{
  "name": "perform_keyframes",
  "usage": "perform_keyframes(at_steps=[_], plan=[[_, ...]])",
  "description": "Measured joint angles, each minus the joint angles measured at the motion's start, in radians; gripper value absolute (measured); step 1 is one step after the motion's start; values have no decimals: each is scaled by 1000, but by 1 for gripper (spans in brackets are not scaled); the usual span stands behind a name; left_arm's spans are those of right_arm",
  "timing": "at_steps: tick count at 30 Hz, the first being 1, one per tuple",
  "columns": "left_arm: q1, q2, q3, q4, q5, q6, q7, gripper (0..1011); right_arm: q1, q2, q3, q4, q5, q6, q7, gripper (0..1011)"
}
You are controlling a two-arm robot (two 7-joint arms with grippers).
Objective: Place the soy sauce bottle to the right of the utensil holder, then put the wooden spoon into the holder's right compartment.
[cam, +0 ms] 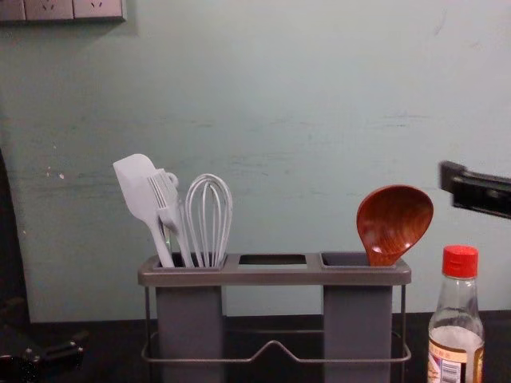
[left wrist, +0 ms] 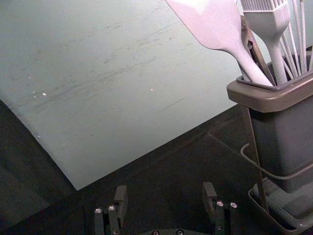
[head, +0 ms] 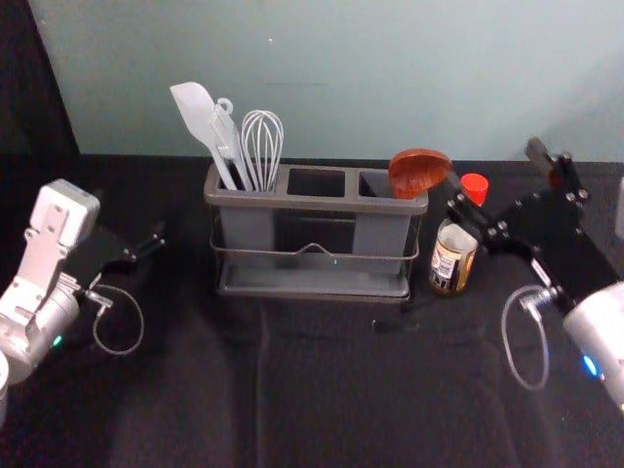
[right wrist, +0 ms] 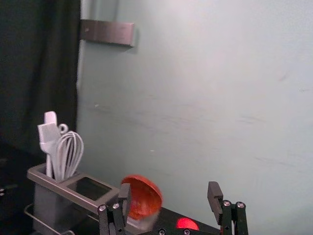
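The wooden spoon (head: 419,171) (cam: 394,222) stands bowl-up in the right compartment of the utensil holder (head: 312,203) (cam: 275,275). Just right of the holder, the soy sauce bottle (head: 453,255) (cam: 456,351) is upright with its red cap on. My right gripper (head: 495,174) is open above the bottle, its fingers to either side of the cap in the head view, holding nothing. In the right wrist view, the spoon bowl and red cap show beyond the open right gripper (right wrist: 169,193). My left gripper (head: 151,240) (left wrist: 165,193) is idle and open, left of the holder.
A white spatula (head: 200,117), a brush (cam: 169,211) and a whisk (cam: 209,219) stand in the holder's left compartment; its middle one is empty. A pale wall (cam: 279,96) rises behind the dark-covered table (head: 322,390).
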State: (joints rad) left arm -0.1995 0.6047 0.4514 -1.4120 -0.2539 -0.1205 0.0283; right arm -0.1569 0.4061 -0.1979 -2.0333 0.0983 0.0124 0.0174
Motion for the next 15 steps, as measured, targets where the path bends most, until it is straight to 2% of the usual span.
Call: perform_keyframes(at_steps=[6,12,15], plan=[[0,0,0,0,0,0,0,1005,-101,-26,28,3,-45,-110,-57,1003],[0,0,0,0,0,0,0,1005,-150,-36,43,42,-49,-167,-61,1003],[0,0,0,0,0,0,0,1005,-164,-44,52,81,-32,-191,-53,1003]])
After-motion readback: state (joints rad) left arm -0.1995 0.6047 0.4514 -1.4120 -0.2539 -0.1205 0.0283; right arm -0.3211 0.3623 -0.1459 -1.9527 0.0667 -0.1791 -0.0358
